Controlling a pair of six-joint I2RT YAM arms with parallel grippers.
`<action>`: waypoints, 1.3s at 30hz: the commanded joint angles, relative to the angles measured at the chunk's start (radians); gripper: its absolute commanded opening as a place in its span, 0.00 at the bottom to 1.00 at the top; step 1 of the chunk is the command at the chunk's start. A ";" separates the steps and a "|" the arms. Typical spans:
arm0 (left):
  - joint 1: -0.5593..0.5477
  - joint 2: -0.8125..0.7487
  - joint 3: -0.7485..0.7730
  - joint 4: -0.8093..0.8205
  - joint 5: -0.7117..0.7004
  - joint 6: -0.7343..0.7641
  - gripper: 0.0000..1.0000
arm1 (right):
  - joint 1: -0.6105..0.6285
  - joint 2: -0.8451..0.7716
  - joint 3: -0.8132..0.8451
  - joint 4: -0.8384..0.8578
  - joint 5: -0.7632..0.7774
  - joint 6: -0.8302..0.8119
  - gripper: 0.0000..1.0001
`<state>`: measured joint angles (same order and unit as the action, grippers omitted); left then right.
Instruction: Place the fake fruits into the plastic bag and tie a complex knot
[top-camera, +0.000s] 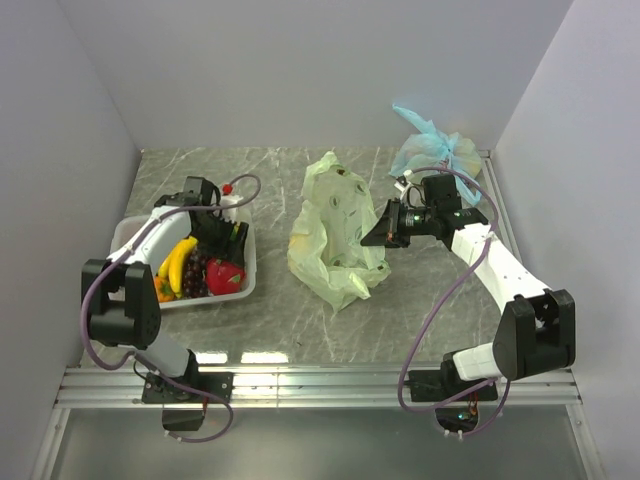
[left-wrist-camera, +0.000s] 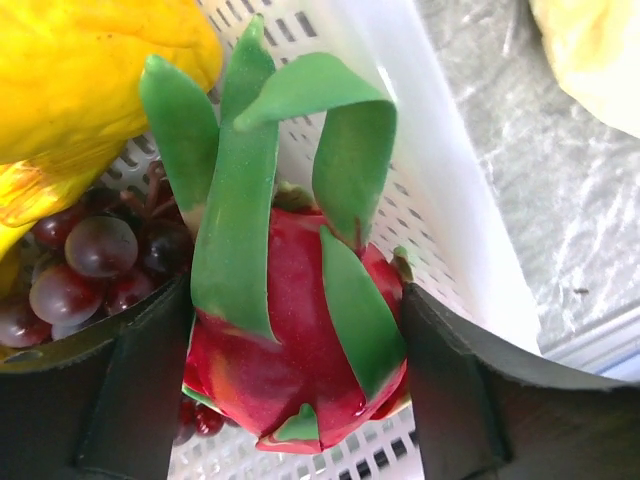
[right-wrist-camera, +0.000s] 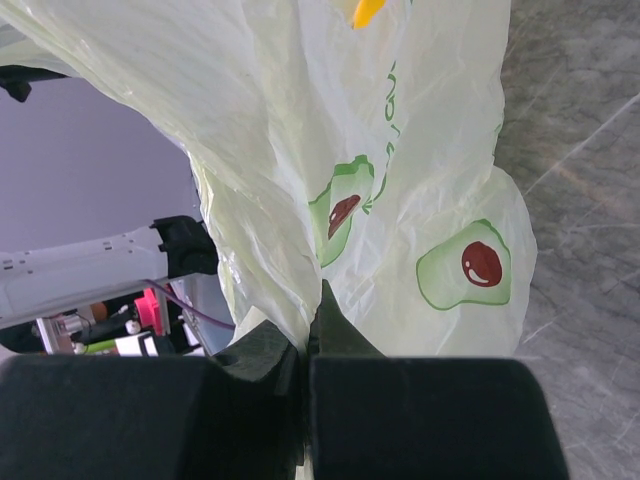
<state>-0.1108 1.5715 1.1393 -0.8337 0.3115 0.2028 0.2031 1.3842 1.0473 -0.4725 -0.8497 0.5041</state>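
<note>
A white basket (top-camera: 130, 232) at the left holds fake fruits: a yellow banana (top-camera: 180, 262), dark grapes (top-camera: 195, 272), an orange piece (top-camera: 163, 288) and a red dragon fruit (top-camera: 226, 276). My left gripper (top-camera: 222, 250) is down in the basket. In the left wrist view its fingers (left-wrist-camera: 140, 380) press both sides of the dragon fruit (left-wrist-camera: 280, 350), beside the grapes (left-wrist-camera: 90, 260) and banana (left-wrist-camera: 90, 70). The pale yellow-green plastic bag (top-camera: 335, 225) stands mid-table. My right gripper (top-camera: 378, 232) is shut on a fold of its right edge (right-wrist-camera: 290, 270). No knot shows in it.
A light blue tied bag (top-camera: 435, 150) lies at the back right, just behind the right wrist. White walls close in the left, right and back sides. A metal rail (top-camera: 320, 385) runs along the near edge. The basket wall (left-wrist-camera: 450, 150) stands right of the dragon fruit.
</note>
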 joint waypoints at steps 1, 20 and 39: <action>-0.004 -0.048 0.083 -0.091 0.075 0.010 0.47 | 0.002 -0.005 0.043 0.005 0.000 -0.009 0.00; -0.059 -0.309 0.411 -0.125 0.481 0.023 0.00 | 0.010 0.007 0.048 0.023 -0.012 0.010 0.00; 0.068 -0.470 0.117 -0.246 0.293 0.334 0.88 | 0.016 0.013 0.048 -0.003 -0.008 -0.019 0.00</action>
<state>-0.0418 1.1797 1.3148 -0.9726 0.5961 0.3527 0.2134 1.3968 1.0550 -0.4740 -0.8505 0.4999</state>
